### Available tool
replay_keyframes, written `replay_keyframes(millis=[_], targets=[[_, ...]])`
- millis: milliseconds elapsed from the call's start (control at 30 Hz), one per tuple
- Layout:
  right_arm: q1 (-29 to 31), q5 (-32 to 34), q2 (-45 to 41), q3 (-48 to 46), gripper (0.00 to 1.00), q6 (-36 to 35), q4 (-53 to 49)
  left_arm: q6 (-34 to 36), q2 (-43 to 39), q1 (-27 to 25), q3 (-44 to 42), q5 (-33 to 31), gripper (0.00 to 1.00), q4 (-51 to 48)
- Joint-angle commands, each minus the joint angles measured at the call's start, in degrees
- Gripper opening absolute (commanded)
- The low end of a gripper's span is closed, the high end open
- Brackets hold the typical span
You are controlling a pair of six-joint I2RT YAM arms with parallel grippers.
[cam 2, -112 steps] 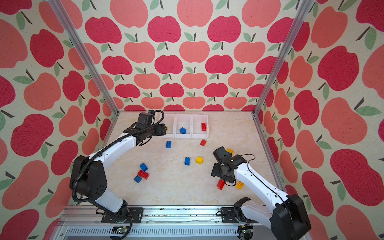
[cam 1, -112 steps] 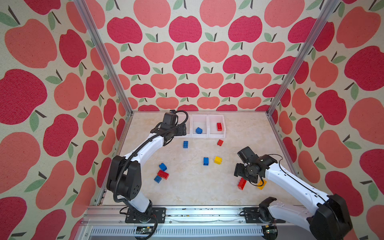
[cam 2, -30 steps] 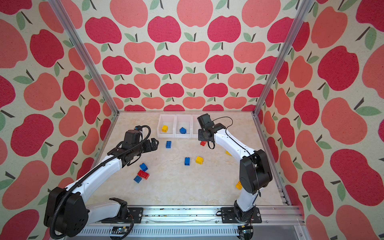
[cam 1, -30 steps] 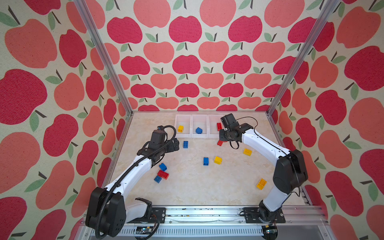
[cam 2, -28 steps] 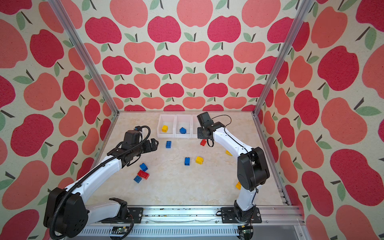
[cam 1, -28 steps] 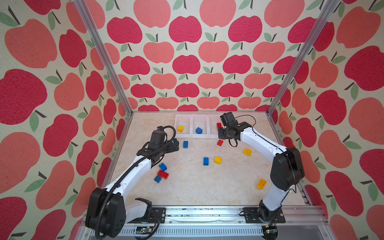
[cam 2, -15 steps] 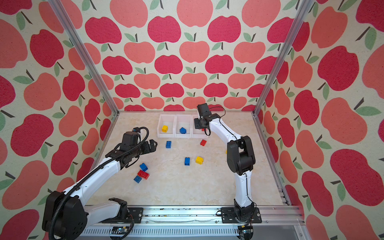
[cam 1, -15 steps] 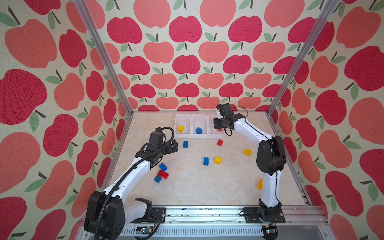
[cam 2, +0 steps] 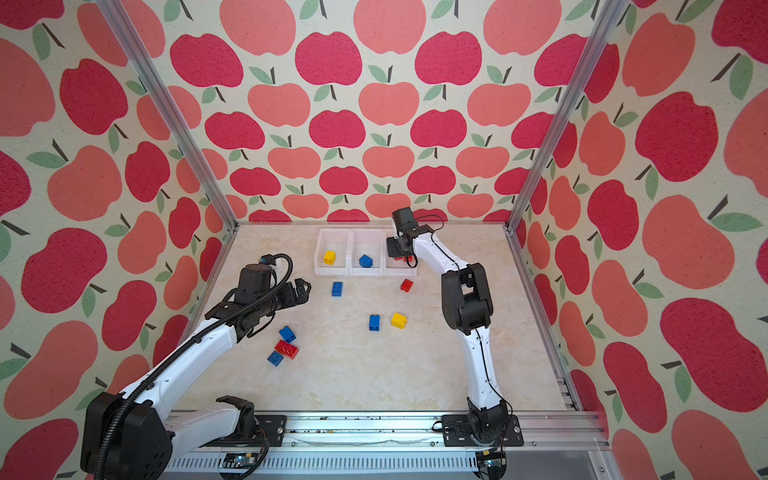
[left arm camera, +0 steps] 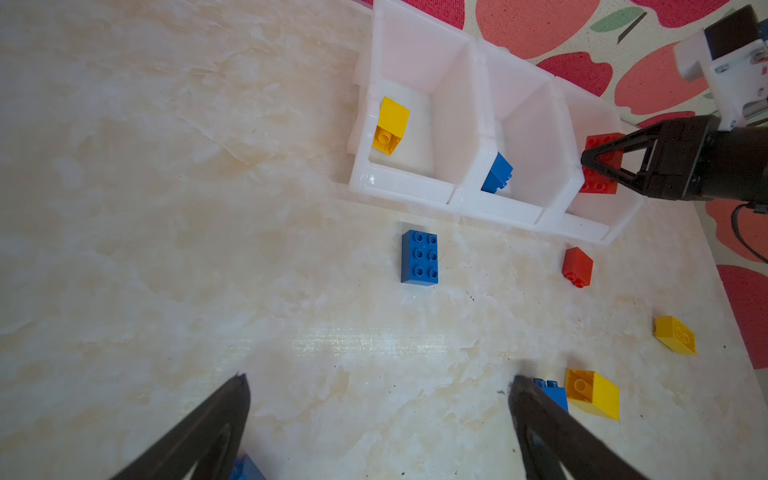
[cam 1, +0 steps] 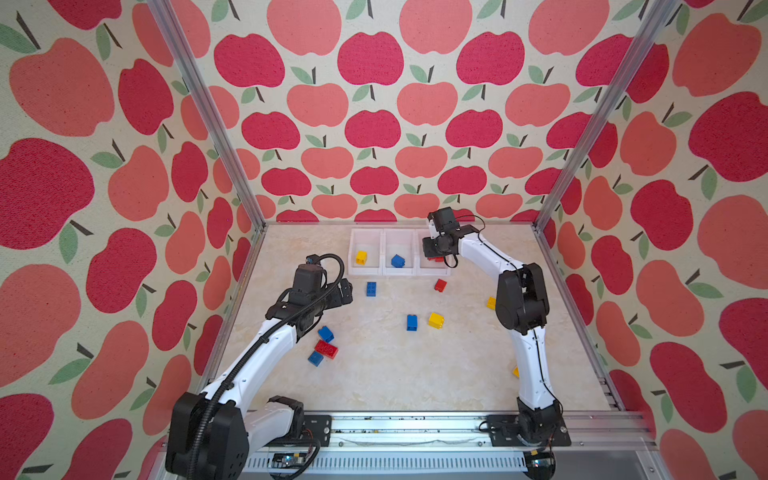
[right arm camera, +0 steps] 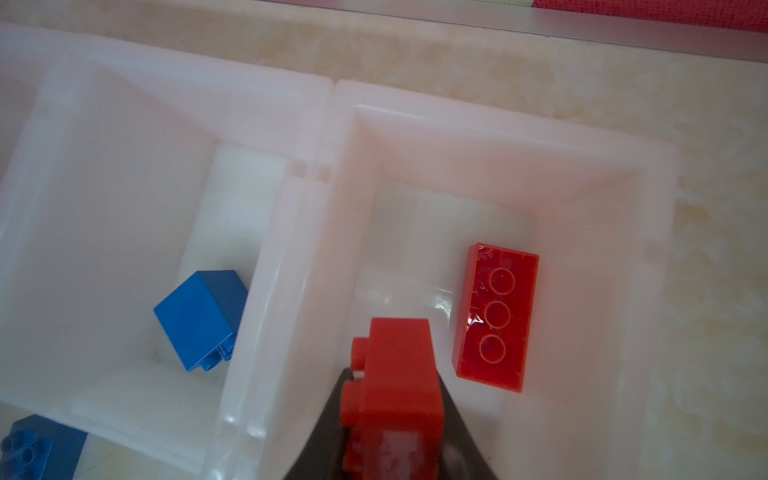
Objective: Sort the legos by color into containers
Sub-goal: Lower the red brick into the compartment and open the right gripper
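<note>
Red and studded, a brick (right arm camera: 395, 357) sits clamped between the right gripper (right arm camera: 392, 380)'s fingers over the right-end bin (right arm camera: 582, 199), beside an oblong red brick (right arm camera: 496, 316) lying inside. The left gripper (left arm camera: 379, 377) gapes wide in front of the bins (cam 1: 382, 271), a blue brick (left arm camera: 419, 257) lying between.

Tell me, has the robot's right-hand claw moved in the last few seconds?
Yes. The right gripper has travelled from the near right part of the table to its far side, and now hangs over the rightmost bin, shut on a red brick.
</note>
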Motion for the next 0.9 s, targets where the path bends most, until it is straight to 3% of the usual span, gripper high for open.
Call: replay_keyframes(millis=[0,233,633,867], targets=[[-0.3,-1.3,1.5,2.8,0.28,0.3,-2.4,-0.3,-1.3,0.3,-0.7,0.3,0.99,-2.3],[-0.3,-1.9,1.0,3.4,0.45,0.0,-2.8,-0.4,-1.7,0.4,-0.3,0.1,0.99,-2.7],[-0.1,-1.6,-2.9,1.9,0.50,0.6,-4.4,-0.3,-1.2,0.4,0.3,0.3,0.99,-2.7],[0.3,-0.7,-7.9,-2.8,0.60,1.5,-5.5,-0.5,-0.1,0.3,0.4,0.8,0.99,-2.0]])
